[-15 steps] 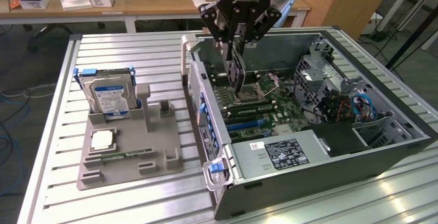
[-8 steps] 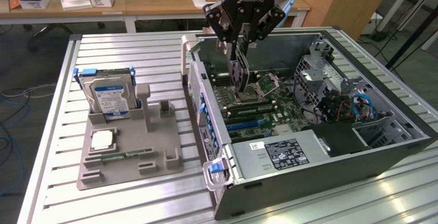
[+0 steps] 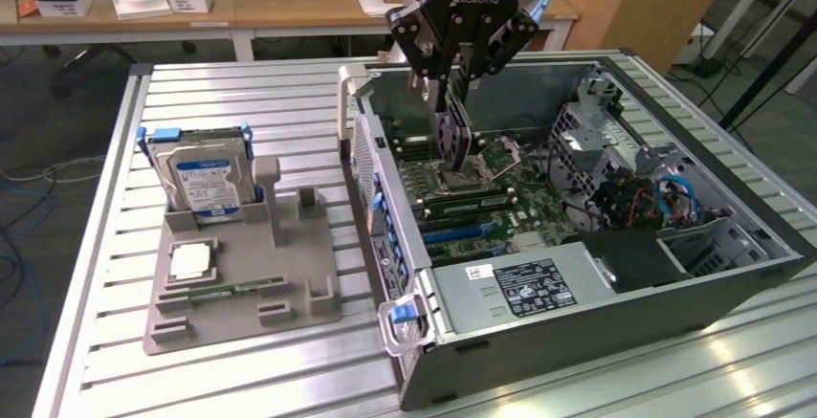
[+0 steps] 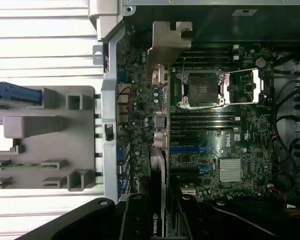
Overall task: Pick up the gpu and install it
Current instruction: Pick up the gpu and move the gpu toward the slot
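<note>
One thing is in the end effector (image 3: pixel 447 88) right now: the graphics card (image 3: pixel 450 145), clamped at one end between the fingers and hanging edge-on down into the open computer case (image 3: pixel 715 275). From the wrist view its silver bracket (image 4: pixel 166 45) is the end farthest from the fingers, so I judge the card is held roughly level, with the bracket end out to the side. In the exterior view the lower edge sits in front of the processor socket (image 3: pixel 498 155) and close above the motherboard (image 3: pixel 523 203). I cannot tell whether it is clear of the board or already touching it. That is my first worry, because a metal bracket coming down on an open socket or on the small parts around it would damage them. The second is alignment. The blue slots (image 3: pixel 460 231) lie beside the card rather than under its edge, and a card pushed down off the slot line, or tilted, would jam or scrape the board instead of seating. The third is the grip itself. The fingers hold only a short stretch at one end of a long flat card, so any bump against the rear wall of the case could lever it round or let it slide. The bracket could also catch on that rear wall if it arrives skewed. The hard drive (image 3: pixel 205 179) stands in the grey holder (image 3: pixel 243 294) on the table (image 3: pixel 230 83), well apart from all this.
</note>
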`<state>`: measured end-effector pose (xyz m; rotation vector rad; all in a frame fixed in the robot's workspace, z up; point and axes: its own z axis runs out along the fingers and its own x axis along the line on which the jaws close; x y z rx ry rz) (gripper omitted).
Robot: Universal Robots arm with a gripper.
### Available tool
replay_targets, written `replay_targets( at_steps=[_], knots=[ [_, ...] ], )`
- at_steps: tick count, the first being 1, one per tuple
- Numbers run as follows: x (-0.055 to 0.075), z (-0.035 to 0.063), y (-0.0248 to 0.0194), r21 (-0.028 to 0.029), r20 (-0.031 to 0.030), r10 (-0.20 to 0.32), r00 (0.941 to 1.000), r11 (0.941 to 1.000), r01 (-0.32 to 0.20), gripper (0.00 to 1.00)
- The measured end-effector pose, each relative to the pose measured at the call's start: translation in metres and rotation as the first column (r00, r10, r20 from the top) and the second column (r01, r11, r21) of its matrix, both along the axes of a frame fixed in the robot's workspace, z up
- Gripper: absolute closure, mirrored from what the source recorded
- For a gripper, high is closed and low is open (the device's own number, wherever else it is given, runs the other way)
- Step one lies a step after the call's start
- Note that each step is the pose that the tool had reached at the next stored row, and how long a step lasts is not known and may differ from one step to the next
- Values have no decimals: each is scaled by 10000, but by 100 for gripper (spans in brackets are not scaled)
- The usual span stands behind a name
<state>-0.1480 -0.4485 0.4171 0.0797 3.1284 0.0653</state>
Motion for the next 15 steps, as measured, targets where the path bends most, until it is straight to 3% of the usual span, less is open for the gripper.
replay_targets(
  at_steps=[15],
  knots=[
    [114,-1,0,0,0,18,10000,10000,-18,74]
  ],
)
